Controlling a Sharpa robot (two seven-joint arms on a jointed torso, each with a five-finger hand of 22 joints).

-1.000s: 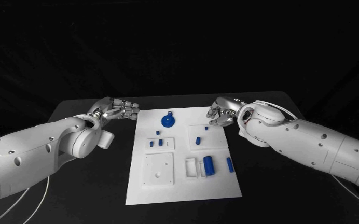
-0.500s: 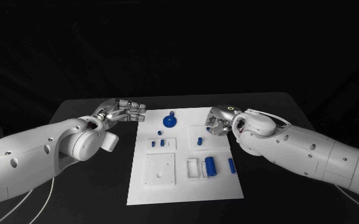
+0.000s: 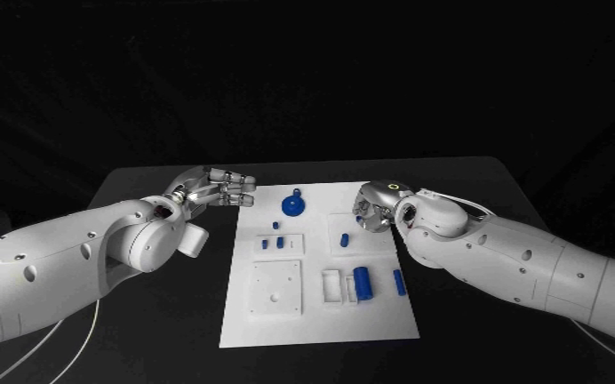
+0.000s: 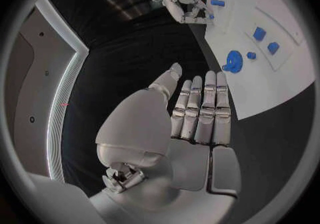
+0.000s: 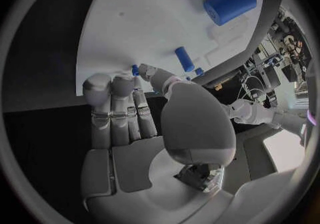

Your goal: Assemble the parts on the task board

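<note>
The board (image 3: 321,313) is lying mid-table (image 3: 141,331), its blue parts (image 3: 363,283) resting on it. The left hand (image 3: 215,188) is hovering beside its far corner, fingers straight, holding nothing. The right hand (image 3: 373,207) is reaching over its far edge; I cannot tell its grip.

A robotics lab or test cell is suggested. A black table (image 3: 154,184) is set against an all-black backdrop, and a white task board (image 3: 385,313) with small blue parts (image 3: 292,204) is laid flat at its middle, as on a bench fixture. In the right wrist view, cluttered racks of equipment and cables (image 5: 270,56) are seen beyond the table's edge.
</note>
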